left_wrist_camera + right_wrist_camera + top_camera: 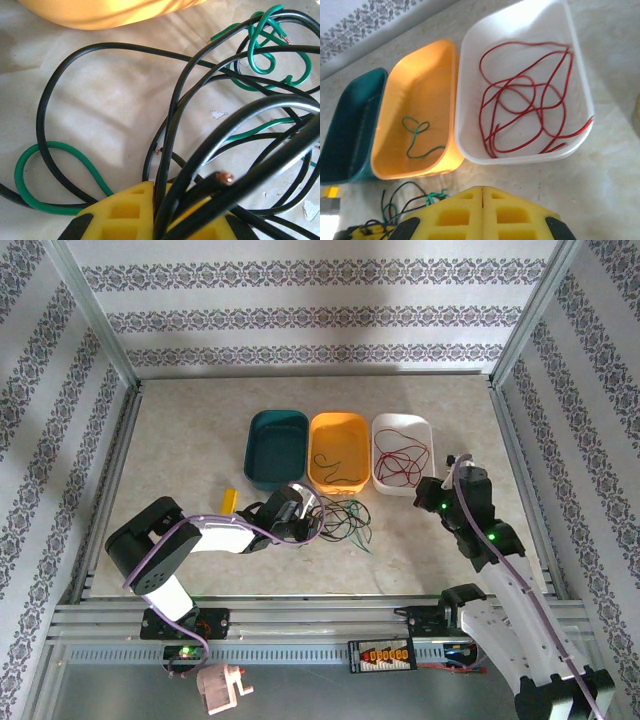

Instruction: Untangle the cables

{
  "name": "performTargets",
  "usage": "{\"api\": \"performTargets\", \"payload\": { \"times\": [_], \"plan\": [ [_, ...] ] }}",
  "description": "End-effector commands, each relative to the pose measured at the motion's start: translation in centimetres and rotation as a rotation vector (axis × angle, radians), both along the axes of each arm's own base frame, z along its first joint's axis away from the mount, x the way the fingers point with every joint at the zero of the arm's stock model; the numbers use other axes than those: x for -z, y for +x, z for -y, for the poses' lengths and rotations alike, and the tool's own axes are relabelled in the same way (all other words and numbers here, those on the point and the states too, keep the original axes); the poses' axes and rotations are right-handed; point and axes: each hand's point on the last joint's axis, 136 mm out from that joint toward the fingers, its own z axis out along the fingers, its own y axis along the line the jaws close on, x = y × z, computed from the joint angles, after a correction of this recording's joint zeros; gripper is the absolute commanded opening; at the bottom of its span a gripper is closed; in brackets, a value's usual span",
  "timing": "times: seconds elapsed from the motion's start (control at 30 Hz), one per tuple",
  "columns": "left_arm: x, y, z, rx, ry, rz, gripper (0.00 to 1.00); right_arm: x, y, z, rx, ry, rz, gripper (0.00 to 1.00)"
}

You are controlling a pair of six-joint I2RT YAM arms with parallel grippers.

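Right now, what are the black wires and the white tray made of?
Black wires: likely a glossy plastic or rubber coating, since light streaks shine along them, over copper, seen as an orange metal tip at a cut end. White tray: probably smooth moulded plastic, with rounded corners and a soft sheen.
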Motion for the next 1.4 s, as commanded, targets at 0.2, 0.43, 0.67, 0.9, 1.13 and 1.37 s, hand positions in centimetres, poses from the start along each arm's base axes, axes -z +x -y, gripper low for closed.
{"api": "performTargets", "payload": {
  "times": [0.2, 0.43, 0.67, 0.9, 1.13, 1.37],
  "plan": [
    [1.6, -0.8, -1.7, -0.005, 0.088, -0.028, 0.00, 8.5, -6.7, -10.3, -0.488, -0.071, -0.374, 0.41],
    [1.8, -0.9, -1.6, 0.002, 0.088, -0.037, 0.00, 13.3, -10.4, -11.8, -0.626, -0.316, -0.513, 0.49],
    [1.7, -0.8, -1.4, 0.005, 0.082, -0.036, 0.00, 13.6, -9.0, -12.6, -0.640, -0.407, -0.483, 0.50],
    [1.6, -0.7, -1.3, 0.001, 0.073, -0.034, 0.00, 15.2, -9.8, -12.8, -0.686, -0.480, -0.523, 0.36],
    [1.8, -0.6, -1.3, -0.003, 0.079, -0.037, 0.00, 11.3, -6.8, -10.9, -0.541, -0.532, -0.355, 0.03],
    [2.3, -0.9, -1.3, -0.003, 0.081, -0.061, 0.00, 0.4, -2.8, -5.5, -0.228, -0.400, -0.019, 0.17]
  ]
}}
